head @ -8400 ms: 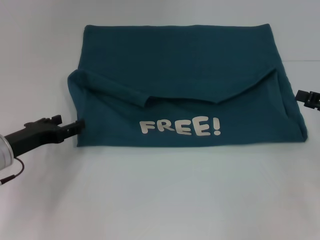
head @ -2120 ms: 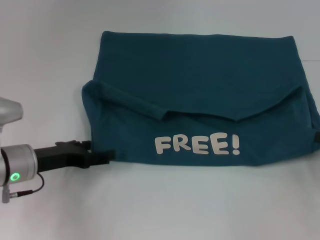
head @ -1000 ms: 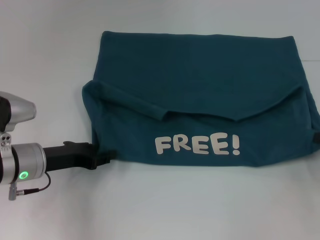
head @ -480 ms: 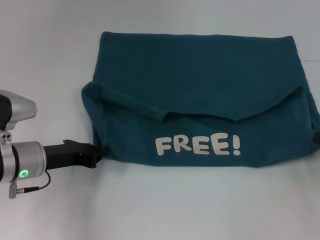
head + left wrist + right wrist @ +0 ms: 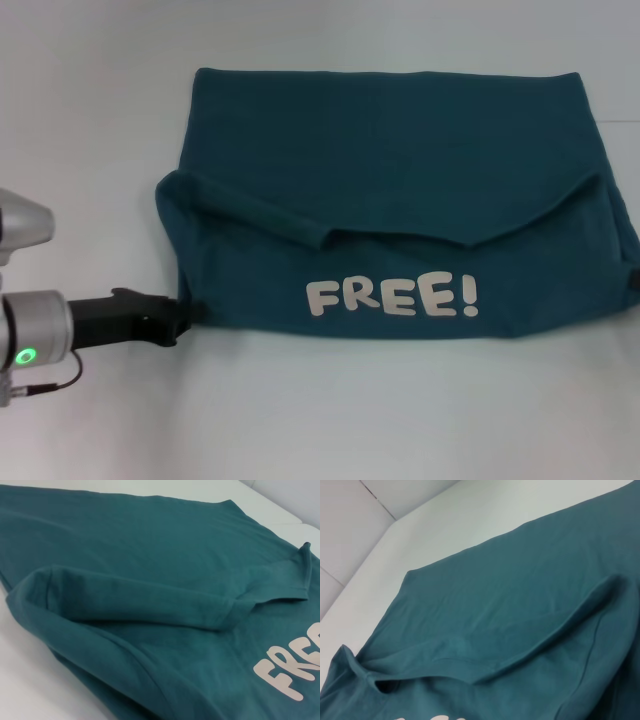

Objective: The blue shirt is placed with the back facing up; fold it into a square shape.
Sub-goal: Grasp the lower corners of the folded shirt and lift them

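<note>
The left gripper (image 5: 183,313) lies low on the white table (image 5: 320,410), its tip touching the near left corner of the blue shirt (image 5: 400,200); it pinches the cloth. From there the shirt stretches away to the right, long axis running left to right, its near flap folded over with the "FREE!" lettering (image 5: 392,297) upright. At the shirt's far right edge, only a dark sliver of the right gripper (image 5: 635,283) shows.

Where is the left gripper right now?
In the head view, the left gripper is low on the left, at the near-left corner of the blue shirt.
</note>
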`<action>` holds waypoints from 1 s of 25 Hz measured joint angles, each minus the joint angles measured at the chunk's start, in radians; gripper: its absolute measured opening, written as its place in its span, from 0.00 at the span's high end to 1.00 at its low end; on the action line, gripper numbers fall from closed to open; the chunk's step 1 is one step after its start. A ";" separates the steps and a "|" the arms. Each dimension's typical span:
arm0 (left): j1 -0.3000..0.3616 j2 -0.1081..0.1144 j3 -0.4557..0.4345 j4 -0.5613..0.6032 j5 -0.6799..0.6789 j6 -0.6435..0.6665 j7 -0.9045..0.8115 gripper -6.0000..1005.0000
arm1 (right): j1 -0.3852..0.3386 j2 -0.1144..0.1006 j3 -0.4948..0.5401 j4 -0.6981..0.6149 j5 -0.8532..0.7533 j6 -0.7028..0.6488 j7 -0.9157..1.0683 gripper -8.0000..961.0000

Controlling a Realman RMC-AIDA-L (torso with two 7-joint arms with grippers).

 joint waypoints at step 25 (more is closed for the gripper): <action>0.132 0.005 -0.278 0.137 0.061 0.529 0.000 0.97 | -0.152 -0.005 -0.004 -0.024 -0.047 -0.280 -0.199 0.97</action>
